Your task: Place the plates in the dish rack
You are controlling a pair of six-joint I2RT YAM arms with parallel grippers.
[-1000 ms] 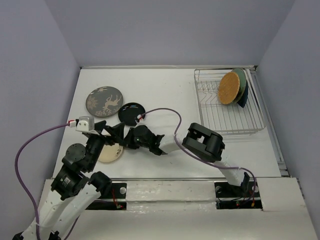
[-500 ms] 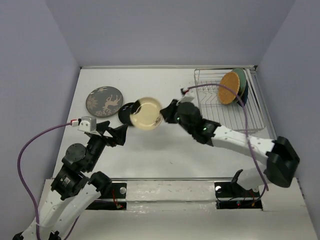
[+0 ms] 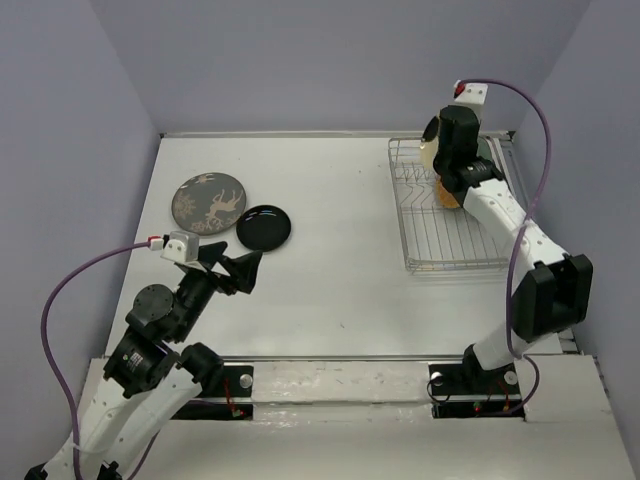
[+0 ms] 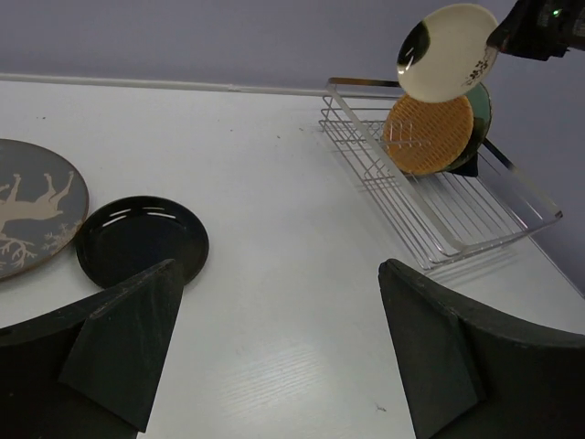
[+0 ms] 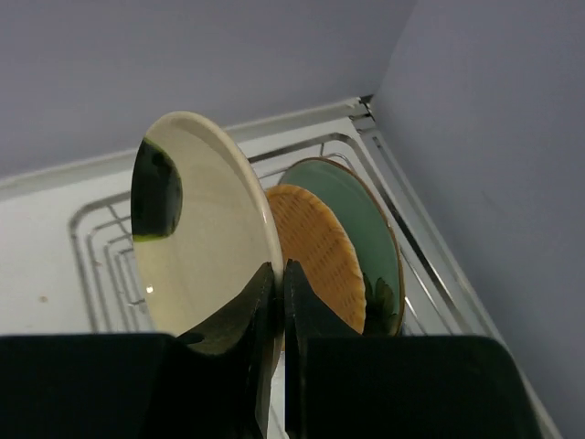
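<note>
Cream plate (image 5: pixel 196 229) pinched at its rim by right gripper (image 5: pixel 277 279), on edge above rack (image 3: pixel 440 235), just beside orange plate (image 5: pixel 315 251). Risks: thin rim hold slips; plate knocks orange one or misses tines. Left gripper (image 4: pixel 279 352) gapes empty, well apart.

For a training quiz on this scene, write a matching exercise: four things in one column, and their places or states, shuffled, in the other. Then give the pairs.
1. cream plate
2. orange plate
3. black plate
4. left gripper

A. lying flat on the table
B. open, holding nothing
C. standing on edge in the dish rack
D. pinched by the right gripper above the rack

Pairs: 1-D, 2-C, 3-A, 4-B
</note>
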